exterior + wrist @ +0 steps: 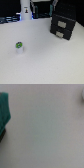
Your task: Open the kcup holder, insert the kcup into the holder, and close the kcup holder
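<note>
- Pale grey tabletop [45, 60] is filling most of the exterior view, with dark clutter lining the far edge.
- Sitting toward the exterior view's right, the kcup holder [62, 26] is showing as a black boxy unit, its two grey front handles stacked one above the other, both drawers looking pushed in.
- Standing alone on the exterior view's left, well apart from the holder, the kcup [19, 46] is upright: small white body, round green top.
- Rising at the back of the table, a white upright shape [25, 9] is likely the arm; too blurred to say more.
- Looking through the wrist view, almost everything is blank, light tabletop [50, 126], with a teal blur [4, 111] running along one edge over a dark patch.
- Fingers are showing wide apart at the top of the exterior view, so released, not clenched.
</note>
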You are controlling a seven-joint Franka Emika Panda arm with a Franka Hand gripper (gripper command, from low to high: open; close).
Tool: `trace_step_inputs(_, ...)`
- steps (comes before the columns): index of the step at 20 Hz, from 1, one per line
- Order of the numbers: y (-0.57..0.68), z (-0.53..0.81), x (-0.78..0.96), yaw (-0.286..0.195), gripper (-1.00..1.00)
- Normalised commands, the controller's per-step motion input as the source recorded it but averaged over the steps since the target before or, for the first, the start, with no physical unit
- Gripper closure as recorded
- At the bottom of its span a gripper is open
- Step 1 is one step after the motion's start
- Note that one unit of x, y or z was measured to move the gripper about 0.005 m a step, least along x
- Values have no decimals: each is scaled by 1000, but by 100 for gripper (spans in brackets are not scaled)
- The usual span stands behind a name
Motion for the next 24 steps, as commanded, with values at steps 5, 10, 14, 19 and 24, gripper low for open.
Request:
trace_step_inputs(5, 676, 72, -242, -158, -100)
trace_step_inputs(10, 706, 72, -253, -163, -100)
trace_step_inputs(14, 731, 4, -224, -182, -100)
trace_step_inputs(19, 730, -6, -237, -189, -100)
trace_step_inputs(24, 684, -117, -231, -191, -100)
